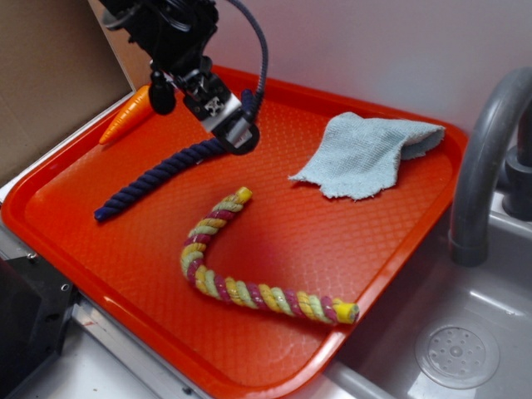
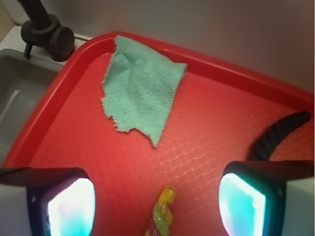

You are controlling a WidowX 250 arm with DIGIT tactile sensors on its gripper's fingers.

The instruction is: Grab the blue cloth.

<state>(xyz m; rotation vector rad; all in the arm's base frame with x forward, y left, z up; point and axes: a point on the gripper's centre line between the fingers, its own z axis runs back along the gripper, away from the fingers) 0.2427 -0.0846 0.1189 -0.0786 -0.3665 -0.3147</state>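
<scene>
The blue cloth (image 1: 366,154) is a pale blue-grey terry washcloth lying partly folded at the far right of the orange tray (image 1: 332,249). In the wrist view the cloth (image 2: 140,88) lies ahead, near the tray's far corner. My gripper (image 1: 199,100) hangs above the tray's back left part, over the dark navy rope (image 1: 158,176), well left of the cloth. Its jaws are open and empty. In the wrist view the gripper (image 2: 157,204) shows both fingers wide apart, with bare tray and a rope tip between them.
A yellow, green and pink twisted rope (image 1: 249,283) curves across the tray's middle; its tip (image 2: 162,214) shows between the fingers. An orange carrot toy (image 1: 125,116) lies at the tray's back left. A grey faucet (image 1: 482,166) and sink (image 1: 457,349) stand to the right.
</scene>
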